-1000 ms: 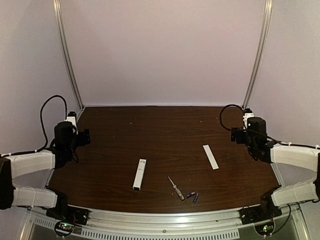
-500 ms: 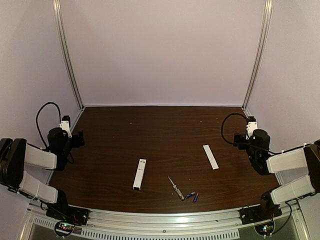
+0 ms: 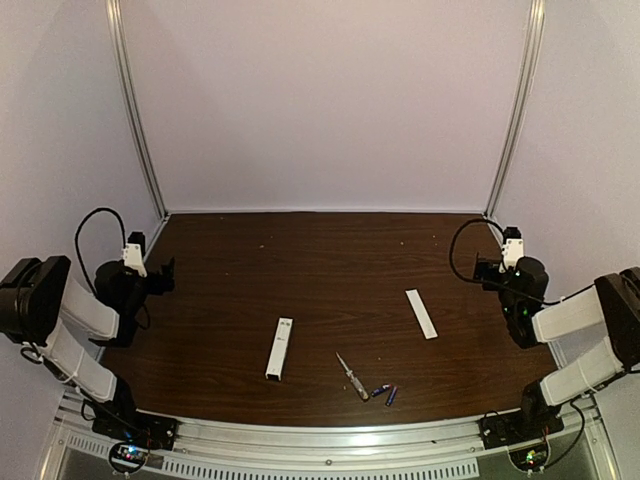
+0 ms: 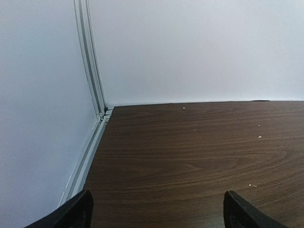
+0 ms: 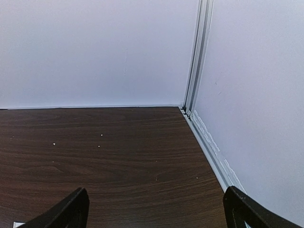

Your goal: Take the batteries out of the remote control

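Observation:
The white remote control (image 3: 279, 348) lies on the dark wood table near the front middle. Two small bluish batteries (image 3: 386, 392) lie on the table to its right, close to the front edge. My left gripper (image 3: 163, 271) is open and empty at the table's left edge, far from the remote. In the left wrist view its fingertips (image 4: 76, 213) stand wide apart over bare wood. My right gripper (image 3: 483, 270) is open and empty at the right edge. In the right wrist view its fingertips (image 5: 71, 209) stand wide apart.
A thin pale-handled screwdriver (image 3: 351, 377) lies just left of the batteries. A flat white cover strip (image 3: 421, 313) lies right of centre. Pale walls and metal corner rails (image 4: 90, 85) close in the table at the back and sides.
Both arms have drawn back and folded toward the table's side edges, the left gripper going left and the right gripper going right. The objects on the table have not moved.

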Robot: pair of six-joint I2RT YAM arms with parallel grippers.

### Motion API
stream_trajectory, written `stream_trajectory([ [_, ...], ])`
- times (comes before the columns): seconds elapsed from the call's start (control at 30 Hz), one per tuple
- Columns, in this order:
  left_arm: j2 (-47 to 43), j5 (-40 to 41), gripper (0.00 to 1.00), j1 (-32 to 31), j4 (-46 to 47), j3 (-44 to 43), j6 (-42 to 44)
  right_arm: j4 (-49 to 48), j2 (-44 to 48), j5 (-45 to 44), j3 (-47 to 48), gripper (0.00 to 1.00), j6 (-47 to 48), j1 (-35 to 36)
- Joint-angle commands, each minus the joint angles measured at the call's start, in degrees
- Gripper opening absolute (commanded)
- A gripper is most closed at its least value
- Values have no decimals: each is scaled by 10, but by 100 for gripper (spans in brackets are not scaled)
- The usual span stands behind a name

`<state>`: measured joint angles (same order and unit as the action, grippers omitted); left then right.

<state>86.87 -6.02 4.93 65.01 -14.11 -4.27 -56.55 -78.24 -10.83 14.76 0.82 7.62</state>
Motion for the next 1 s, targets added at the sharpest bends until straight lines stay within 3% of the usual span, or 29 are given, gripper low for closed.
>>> stream_trajectory([
  [0.0, 30, -31, 97, 4, 92, 7, 12, -65, -25, 31, 1, 100, -4, -22],
  [0.23, 28, -36, 98, 4, 81, 4, 16, -182, -109, 55, -19, 100, 15, -24],
  [0.47, 27, -55, 97, -15, 76, 2, 60, -136, -110, 37, 5, 100, 6, -24],
  [0.6, 30, -5, 97, -18, 35, -21, 46, -131, -109, 19, 7, 100, -1, -24],
  [0.97, 30, 13, 97, -26, 34, -21, 47, -130, -108, 19, 7, 100, -1, -24],
])
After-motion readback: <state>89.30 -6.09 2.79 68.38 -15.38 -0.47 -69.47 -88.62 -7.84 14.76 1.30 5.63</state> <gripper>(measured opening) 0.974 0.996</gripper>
